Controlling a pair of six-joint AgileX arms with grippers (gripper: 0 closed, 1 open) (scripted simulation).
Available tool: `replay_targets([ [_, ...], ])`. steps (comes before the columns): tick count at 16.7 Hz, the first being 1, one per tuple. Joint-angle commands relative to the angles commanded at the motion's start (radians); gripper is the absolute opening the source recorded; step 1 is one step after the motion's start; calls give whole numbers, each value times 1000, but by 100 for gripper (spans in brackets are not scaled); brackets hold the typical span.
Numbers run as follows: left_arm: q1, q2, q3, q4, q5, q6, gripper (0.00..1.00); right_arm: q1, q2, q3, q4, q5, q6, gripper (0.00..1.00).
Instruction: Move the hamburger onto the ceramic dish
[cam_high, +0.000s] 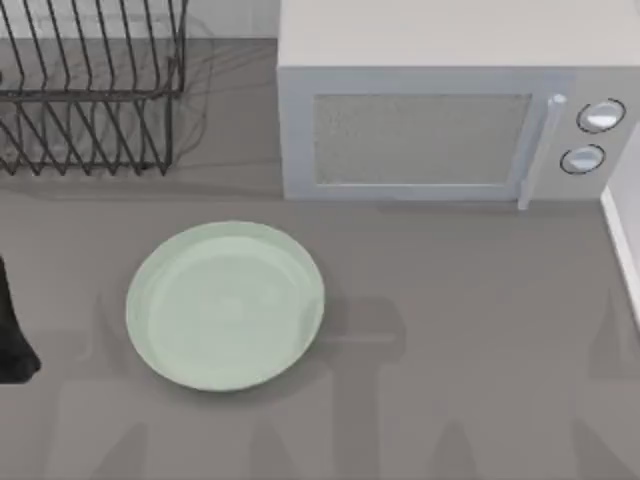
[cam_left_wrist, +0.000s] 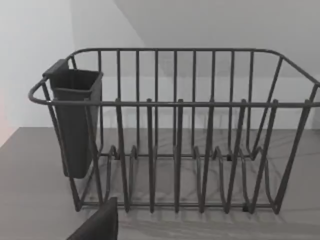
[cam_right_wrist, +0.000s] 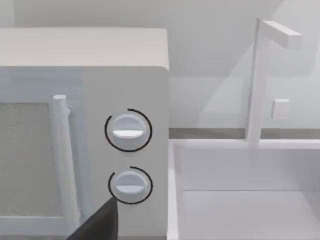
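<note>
Top view puts the empty ceramic dish (cam_high: 226, 305) left of centre on the surface (cam_high: 470, 380) before the shut microwave (cam_high: 440, 120), so first locate the hamburger, likely inside; tool states unclear.

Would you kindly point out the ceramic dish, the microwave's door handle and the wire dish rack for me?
ceramic dish (cam_high: 225, 305): top view, on its flat inner floor.
microwave door handle (cam_right_wrist: 60, 150): right wrist view, on the upright bar.
wire dish rack (cam_left_wrist: 175, 103): left wrist view, on the front top rail.
</note>
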Motion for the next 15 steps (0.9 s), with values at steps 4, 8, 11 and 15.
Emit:
replay_targets([
  [4,9,33,24,-27,3,33,100,0,0,0,0,0,0,100],
  [8,62,219,144,-163,6,224,100,0,0,0,0,0,0,100],
  [11,125,447,268,-317,5,472,100,0,0,0,0,0,0,100],
  [15,217,799,444,-548,0,864,100,0,0,0,0,0,0,100],
])
